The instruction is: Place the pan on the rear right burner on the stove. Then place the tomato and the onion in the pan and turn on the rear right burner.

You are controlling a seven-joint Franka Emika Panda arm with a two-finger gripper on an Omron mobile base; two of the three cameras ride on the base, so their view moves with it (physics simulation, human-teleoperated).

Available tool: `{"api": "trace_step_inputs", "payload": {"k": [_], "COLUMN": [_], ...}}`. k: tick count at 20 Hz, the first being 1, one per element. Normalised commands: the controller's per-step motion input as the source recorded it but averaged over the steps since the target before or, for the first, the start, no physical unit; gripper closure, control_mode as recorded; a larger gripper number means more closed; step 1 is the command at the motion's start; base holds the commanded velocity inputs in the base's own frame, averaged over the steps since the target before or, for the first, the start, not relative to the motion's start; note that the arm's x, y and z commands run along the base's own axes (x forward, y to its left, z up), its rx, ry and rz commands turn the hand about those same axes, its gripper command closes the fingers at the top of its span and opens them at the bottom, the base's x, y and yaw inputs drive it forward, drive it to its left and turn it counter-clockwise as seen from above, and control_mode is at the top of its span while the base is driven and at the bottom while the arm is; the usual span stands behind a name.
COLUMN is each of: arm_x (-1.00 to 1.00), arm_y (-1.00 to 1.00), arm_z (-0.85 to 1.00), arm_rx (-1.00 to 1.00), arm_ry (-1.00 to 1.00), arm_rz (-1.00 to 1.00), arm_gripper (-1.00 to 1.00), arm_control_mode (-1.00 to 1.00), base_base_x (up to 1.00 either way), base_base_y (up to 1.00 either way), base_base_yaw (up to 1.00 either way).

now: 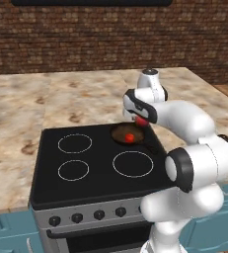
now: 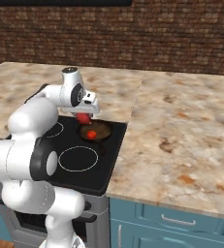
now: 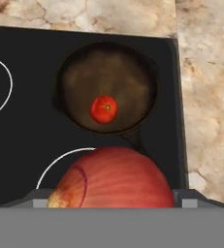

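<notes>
On the black glass stove (image 1: 95, 163), going from left to right, two mid-sized white rings mark the left half, then the largest ring (image 1: 133, 164) sits front right, and at the rear right corner stands the pan (image 1: 127, 133), covering the rear right burner beneath it. Inside the pan's dark brown bowl lies the tomato (image 3: 104, 109), a bright orange-red ball a little off centre, alone in there; the pan's short dark handle (image 3: 136, 141) points toward the stove's front. Just above the pan hangs the gripper (image 2: 84, 118), its jaws spread wide around the onion (image 3: 112, 178), a reddish bulb with fine stripes that sits close before the hand camera, between the two finger mounts and clear of the pan. To the right of the stove the marbled surface (image 2: 181, 135) runs on, and a brick wall (image 1: 86, 34) closes the back.
</notes>
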Motion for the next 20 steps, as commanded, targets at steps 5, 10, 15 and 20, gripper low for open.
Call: {"api": "trace_step_inputs", "payload": {"k": [5, 10, 15, 20], "arm_x": [0.51, 0.39, 0.36, 0.21], "arm_y": [0.0, 0.0, 0.0, 0.0], "arm_z": [-0.24, -0.36, -0.34, -0.36], "arm_rx": [0.0, 0.02, 0.02, 0.0], "arm_ry": [0.03, 0.05, 0.03, 0.0], "arm_rz": [0.0, 0.0, 0.0, -0.02], "arm_gripper": [1.0, 1.0, 1.0, 1.0], "arm_control_mode": [-1.0, -1.0, -1.0, -1.0], "base_base_x": [0.0, 0.0, 0.0, 0.0], "base_base_y": [0.0, 0.0, 0.0, 0.0], "base_base_yaw": [0.0, 0.0, 0.0, 0.0]}}
